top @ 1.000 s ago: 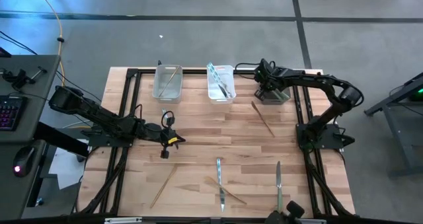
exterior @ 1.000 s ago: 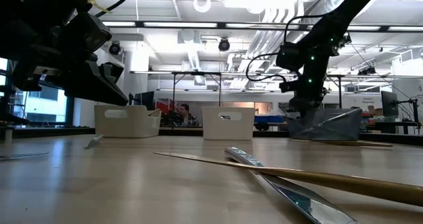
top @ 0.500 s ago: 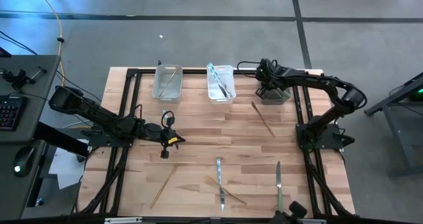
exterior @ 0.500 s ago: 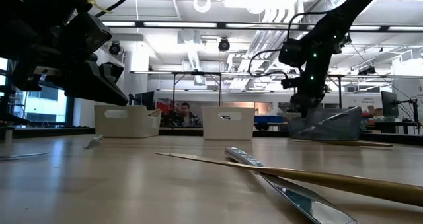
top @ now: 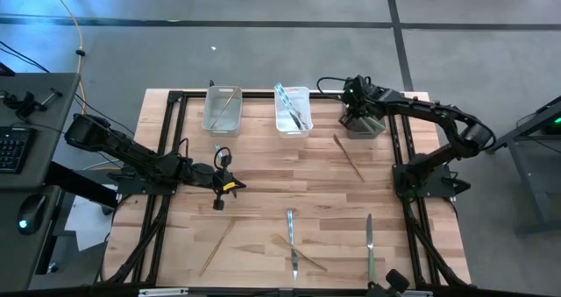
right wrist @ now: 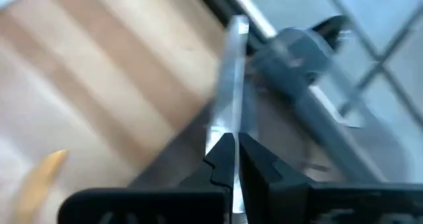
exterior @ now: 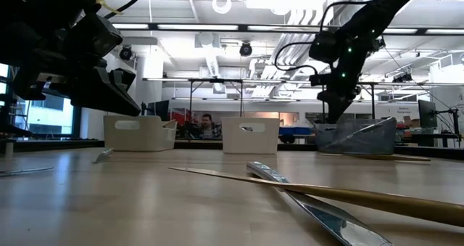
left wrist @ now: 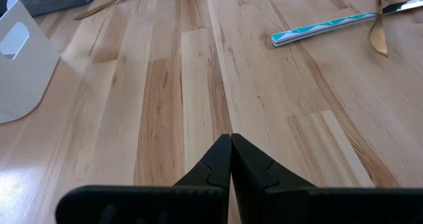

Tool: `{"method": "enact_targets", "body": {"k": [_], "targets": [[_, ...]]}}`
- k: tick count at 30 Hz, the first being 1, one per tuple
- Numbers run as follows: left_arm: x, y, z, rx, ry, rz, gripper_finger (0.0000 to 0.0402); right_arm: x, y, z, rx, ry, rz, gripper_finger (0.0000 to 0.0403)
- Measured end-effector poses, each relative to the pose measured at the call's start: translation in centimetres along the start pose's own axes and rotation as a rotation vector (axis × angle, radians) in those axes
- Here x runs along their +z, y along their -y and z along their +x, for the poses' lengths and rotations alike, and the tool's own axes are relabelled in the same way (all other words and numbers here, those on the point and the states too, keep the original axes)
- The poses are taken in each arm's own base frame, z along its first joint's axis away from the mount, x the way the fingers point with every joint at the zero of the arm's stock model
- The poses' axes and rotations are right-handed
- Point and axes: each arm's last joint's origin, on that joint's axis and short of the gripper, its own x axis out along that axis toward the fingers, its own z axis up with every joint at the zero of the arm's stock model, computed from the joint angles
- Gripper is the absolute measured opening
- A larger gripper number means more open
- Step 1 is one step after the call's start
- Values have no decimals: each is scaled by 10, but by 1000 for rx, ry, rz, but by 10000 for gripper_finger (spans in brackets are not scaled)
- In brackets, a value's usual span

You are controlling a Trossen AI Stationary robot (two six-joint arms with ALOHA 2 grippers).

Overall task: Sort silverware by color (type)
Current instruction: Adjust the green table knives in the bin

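Silverware lies loose on the wooden table: a gold piece (top: 349, 157) right of centre, another gold one (top: 216, 244) at the near left, a teal knife (top: 291, 243) crossed by a gold fork (top: 307, 258), and a grey-green knife (top: 369, 240). My right gripper (top: 354, 113) hangs shut over the dark bin (top: 366, 129) at the far right. In its wrist view a blurred grey strip (right wrist: 228, 85) runs beyond the shut tips (right wrist: 231, 148), and nothing shows hanging from them in the low view (exterior: 333, 117). My left gripper (left wrist: 231, 141) waits shut just above the boards at mid-left (top: 235, 187).
Two pale bins stand along the far edge, the left bin (top: 222, 120) with a gold piece, the middle bin (top: 293, 123) with teal pieces. A pale grey piece (exterior: 359, 132) leans inside the dark bin. The black frame rails (top: 166, 157) border the table's sides. A desk with a keyboard (top: 10, 148) stands to the left.
My right gripper has risen straight up above the dark bin, tipping slightly, with the arm's elbow swinging outward to the right. The cutlery on the table lies where it was.
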Motion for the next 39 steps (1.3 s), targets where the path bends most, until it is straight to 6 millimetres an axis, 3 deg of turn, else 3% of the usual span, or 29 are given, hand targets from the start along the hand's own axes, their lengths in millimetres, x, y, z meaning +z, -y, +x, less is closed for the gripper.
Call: {"method": "enact_targets", "body": {"k": [5,13,19,28,32,37,39], "targets": [[0,0,0,0,0,0,0,-4,1,3,57,-40,17,22],[0,0,0,0,-1,-1,0,-11,12,7,78,-87,19,139],[0,0,0,0,-1,-1,0,-13,19,16,119,-105,16,173],[0,0,0,0,0,-2,0,-11,14,44,145,-116,-1,149],[0,0,0,0,0,-2,0,-10,14,45,150,-113,-5,102],[0,0,0,0,0,-1,0,-10,14,45,142,-112,-10,15],[0,0,0,0,0,-1,0,-10,14,44,137,-111,-10,9]]}}
